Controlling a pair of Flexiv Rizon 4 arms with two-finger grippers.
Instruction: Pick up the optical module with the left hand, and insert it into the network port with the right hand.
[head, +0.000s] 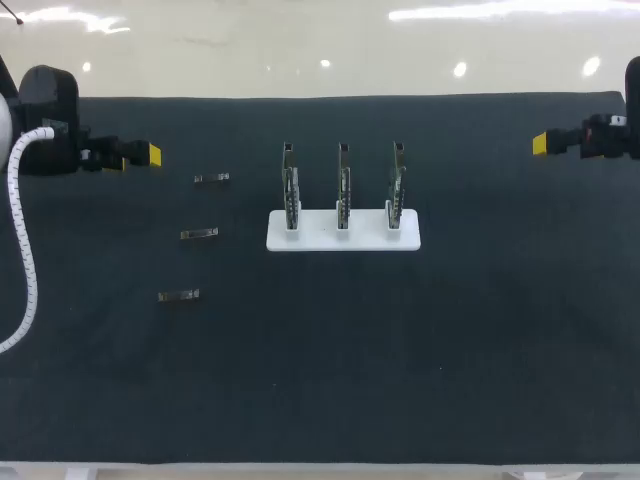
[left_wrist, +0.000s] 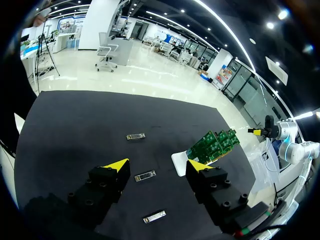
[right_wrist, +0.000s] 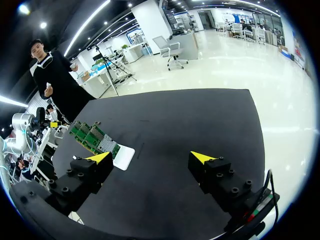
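Note:
Three small metal optical modules lie on the black mat left of centre: a far one (head: 211, 178) (left_wrist: 135, 136), a middle one (head: 199, 233) (left_wrist: 145, 175) and a near one (head: 178, 295) (left_wrist: 154, 216). Three upright green network cards (head: 343, 190) (left_wrist: 215, 145) (right_wrist: 92, 137) stand in a white base (head: 343, 242) (left_wrist: 179, 162) (right_wrist: 124, 157) at mid-table. My left gripper (head: 148, 154) (left_wrist: 157, 165) hovers open at the far left, above and apart from the modules. My right gripper (head: 541, 143) (right_wrist: 151, 157) hovers open at the far right, holding nothing.
The black mat (head: 480, 330) covers the whole table, with wide bare stretches at the front and right. A white coiled cable (head: 22, 250) hangs from my left arm along the left edge.

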